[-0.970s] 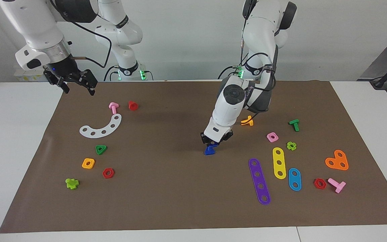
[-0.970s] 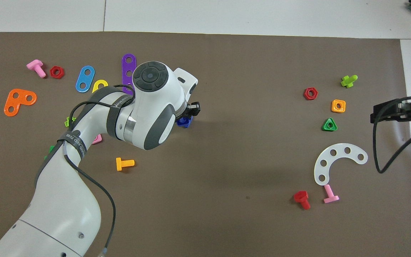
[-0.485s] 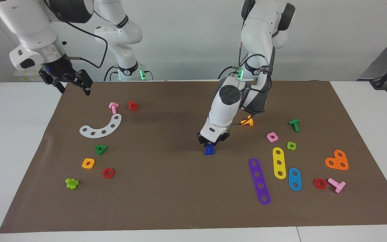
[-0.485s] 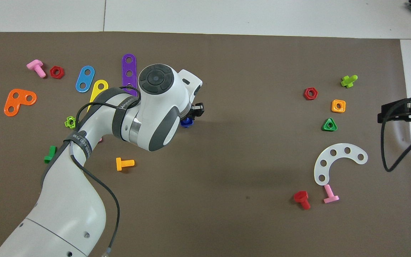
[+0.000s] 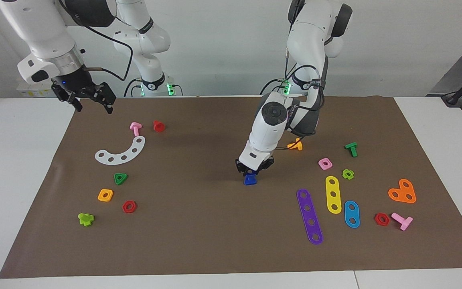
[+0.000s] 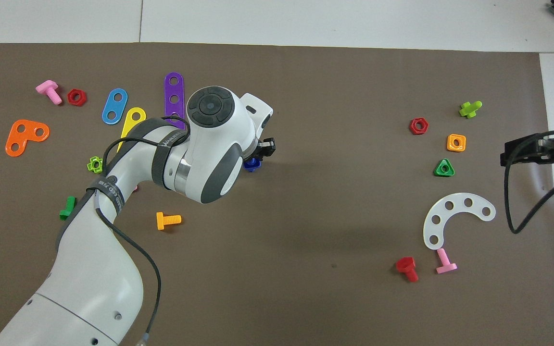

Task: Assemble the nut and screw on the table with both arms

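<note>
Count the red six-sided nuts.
2 red nuts: one beside the pink bolt toward the left arm's end, one beside the orange-yellow nut toward the right arm's; others may be hidden.

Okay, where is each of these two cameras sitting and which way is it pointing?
Facing view: high across the table, looking at both white arms, cut off at the top; left gripper on small blue plastic piece, right gripper raised.
Overhead view: above the robots' end, looking steeply down; left arm, right gripper at edge.
Shared: brown mat, blue piece.
</note>
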Controlling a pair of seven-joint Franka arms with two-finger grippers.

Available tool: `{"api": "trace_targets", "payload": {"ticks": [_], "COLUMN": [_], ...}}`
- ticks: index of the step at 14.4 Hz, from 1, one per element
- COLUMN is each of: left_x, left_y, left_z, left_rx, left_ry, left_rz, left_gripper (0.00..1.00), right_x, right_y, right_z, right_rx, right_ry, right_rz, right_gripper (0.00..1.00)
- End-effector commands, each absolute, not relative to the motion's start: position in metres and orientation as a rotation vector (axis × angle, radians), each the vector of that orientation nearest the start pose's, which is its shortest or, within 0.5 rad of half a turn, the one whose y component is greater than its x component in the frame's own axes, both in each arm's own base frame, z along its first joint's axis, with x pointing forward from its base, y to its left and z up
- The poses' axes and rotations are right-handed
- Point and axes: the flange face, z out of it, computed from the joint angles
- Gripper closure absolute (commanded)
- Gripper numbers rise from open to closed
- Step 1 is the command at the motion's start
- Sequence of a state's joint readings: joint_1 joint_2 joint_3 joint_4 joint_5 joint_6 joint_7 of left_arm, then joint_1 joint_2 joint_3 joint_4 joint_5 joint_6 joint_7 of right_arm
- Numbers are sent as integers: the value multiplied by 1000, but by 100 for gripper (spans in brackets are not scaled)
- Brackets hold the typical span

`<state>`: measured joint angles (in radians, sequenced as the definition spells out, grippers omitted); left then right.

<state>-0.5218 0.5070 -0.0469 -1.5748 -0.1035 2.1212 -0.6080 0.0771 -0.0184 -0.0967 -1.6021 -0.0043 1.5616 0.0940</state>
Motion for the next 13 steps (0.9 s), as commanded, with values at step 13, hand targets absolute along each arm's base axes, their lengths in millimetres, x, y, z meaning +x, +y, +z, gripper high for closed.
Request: {"api": "trace_targets", "payload": {"ticks": [13], "left_x": [604], "left_y": [-386], "left_z": [362], "left_rx": [-3199], "left_ry": [-229], "left_rz": [134], "left_gripper": [90], "right_x": [539], "right_y": [-2], "right_z": [620], "right_rx": [-3115], "right_ry": [129], "right_rz": [64], "right_gripper": [0]}}
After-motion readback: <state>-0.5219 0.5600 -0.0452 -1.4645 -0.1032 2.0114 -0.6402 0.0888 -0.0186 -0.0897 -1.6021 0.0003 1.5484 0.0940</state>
